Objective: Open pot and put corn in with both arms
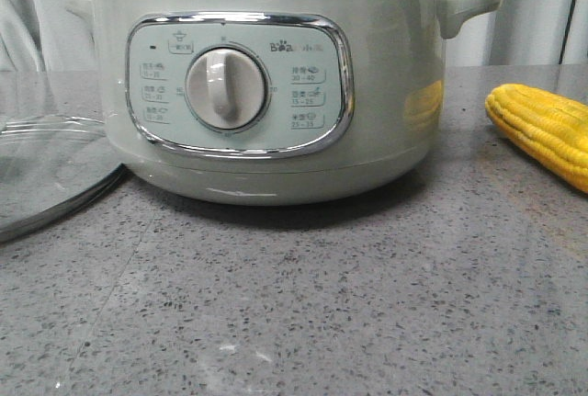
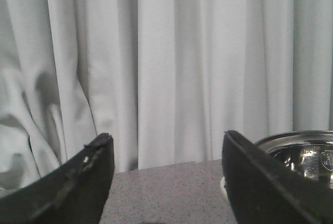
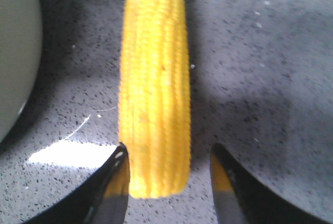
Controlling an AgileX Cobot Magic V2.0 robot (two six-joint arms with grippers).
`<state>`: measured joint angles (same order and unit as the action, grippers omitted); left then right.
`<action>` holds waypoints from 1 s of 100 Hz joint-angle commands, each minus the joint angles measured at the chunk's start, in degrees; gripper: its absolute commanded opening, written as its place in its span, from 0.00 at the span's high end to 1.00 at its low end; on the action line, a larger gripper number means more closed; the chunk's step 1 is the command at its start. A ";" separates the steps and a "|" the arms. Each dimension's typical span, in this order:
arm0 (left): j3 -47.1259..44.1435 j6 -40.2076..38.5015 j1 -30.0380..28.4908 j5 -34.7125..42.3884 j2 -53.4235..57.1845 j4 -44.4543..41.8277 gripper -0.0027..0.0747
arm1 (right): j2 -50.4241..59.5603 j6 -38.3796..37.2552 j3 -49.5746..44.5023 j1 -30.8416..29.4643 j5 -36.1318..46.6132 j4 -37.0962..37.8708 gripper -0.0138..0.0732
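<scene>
The pot point(image 1: 276, 93) stood mid-table w/ its lid point(image 1: 50, 171) already off, lying flat on the counter point(image 1: 322, 304) to its left. The corn point(image 1: 547, 134) lay on the counter just right of the pot, not touching it. The right gripper point(image 3: 167, 174) was spread wide around the cob's near end, holding nothing yet, one finger point(image 3: 117, 174) nearly brushing it. Closing that close to the tip, the cob could prob. swing or squirt out. The left gripper point(image 2: 166, 156) hung open & empty beside the pot's rim, facing the curtain point(image 2: 166, 52).
</scene>
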<state>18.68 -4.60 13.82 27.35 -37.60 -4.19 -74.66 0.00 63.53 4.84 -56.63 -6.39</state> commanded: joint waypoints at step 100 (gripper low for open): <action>1.88 -0.14 0.46 3.42 0.16 0.24 0.41 | -11.78 0.77 2.90 0.55 -1.58 1.27 0.92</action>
<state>18.68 -4.60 13.82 26.92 -37.60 -4.19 -87.37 0.00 65.92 5.61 -57.77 -10.09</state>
